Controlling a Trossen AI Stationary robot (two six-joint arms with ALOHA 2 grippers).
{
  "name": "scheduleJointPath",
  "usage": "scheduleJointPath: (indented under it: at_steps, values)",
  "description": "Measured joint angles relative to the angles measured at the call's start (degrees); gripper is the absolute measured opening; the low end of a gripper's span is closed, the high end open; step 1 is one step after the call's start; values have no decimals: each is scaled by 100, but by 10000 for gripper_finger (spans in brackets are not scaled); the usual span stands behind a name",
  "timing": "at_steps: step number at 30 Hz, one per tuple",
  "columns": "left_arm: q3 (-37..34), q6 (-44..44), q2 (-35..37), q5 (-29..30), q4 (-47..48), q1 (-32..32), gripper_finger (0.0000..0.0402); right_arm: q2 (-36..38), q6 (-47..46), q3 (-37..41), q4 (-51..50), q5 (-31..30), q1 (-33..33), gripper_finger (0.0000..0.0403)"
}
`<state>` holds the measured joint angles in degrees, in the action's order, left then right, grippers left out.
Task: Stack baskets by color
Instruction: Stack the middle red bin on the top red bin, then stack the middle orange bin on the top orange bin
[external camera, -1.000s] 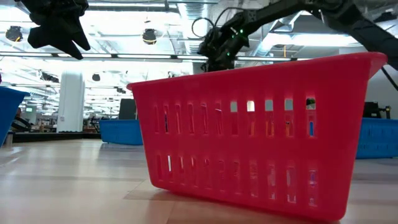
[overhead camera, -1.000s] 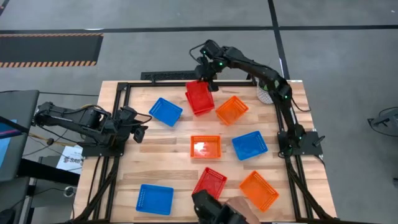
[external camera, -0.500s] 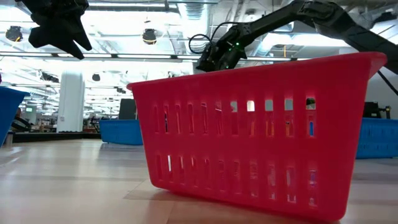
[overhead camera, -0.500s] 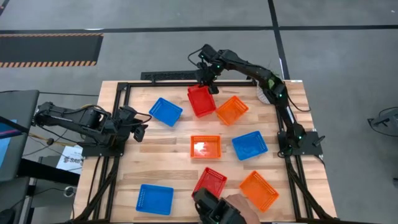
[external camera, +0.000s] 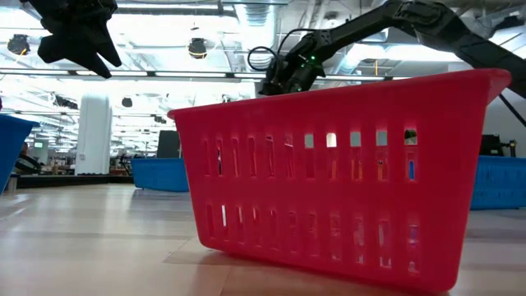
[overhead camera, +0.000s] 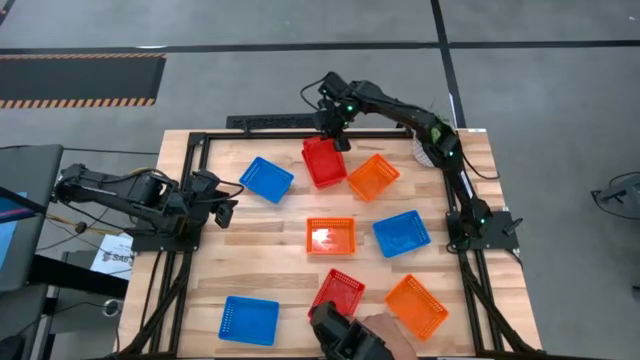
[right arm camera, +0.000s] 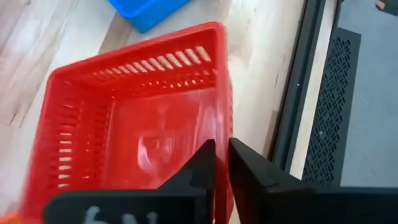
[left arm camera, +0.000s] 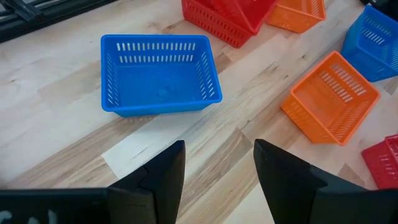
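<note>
Red, blue and orange mesh baskets lie spread over the table. At the far edge a red basket (overhead camera: 323,160) sits partly in a second red one, and my right gripper (overhead camera: 335,128) is over its far rim, opening around one wall. Beside that stack lie a blue basket (overhead camera: 266,179) and an orange one (overhead camera: 372,176). Further baskets are orange (overhead camera: 330,236), blue (overhead camera: 401,233), red (overhead camera: 337,292), orange (overhead camera: 416,305) and blue (overhead camera: 249,320). My left gripper (overhead camera: 225,200) hovers open at the table's left, holding nothing. My right gripper has the rim of the top red basket's far wall (right arm camera: 225,127) in the narrow gap between its two fingers, one finger inside the basket and one outside. The fingers slant down from the far side. The basket sits tilted in the red basket beneath it.
A white pot (overhead camera: 425,150) stands at the far right corner. A dark metal frame (overhead camera: 200,140) borders the table. The near red basket (external camera: 337,181) fills most of the low view. Bare wood lies between the left arm and the middle orange basket.
My right gripper has come down with the red basket. A second ago the basket hung askew above the other red one. It now sits partly in it, still tilted. In the last half second nothing has shifted.
</note>
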<state>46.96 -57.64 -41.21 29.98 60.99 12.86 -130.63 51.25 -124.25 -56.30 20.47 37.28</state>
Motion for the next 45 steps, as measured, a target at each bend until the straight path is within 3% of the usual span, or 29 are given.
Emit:
scheduleJointPath:
  at_steps: [7,14,22,33,40,45]
  values:
    - [0,2,0,-1,0,0,180,7,-124,0,222,-95,2,162]
    - [0,71,0,2,0,0,180,369,-951,0,289,-259,-19,234]
    - [0,109,0,34,0,0,180,1243,-2500,-5,-705,-265,-134,239]
    - [0,115,0,54,-2,0,180,2440,-4563,0,-3364,-564,-481,240]
    - [0,194,0,87,-7,0,180,3300,-5388,846,-3281,-578,-1536,240]
    - [0,194,0,74,-32,0,180,3931,-6162,2030,-2434,-1387,-2657,240]
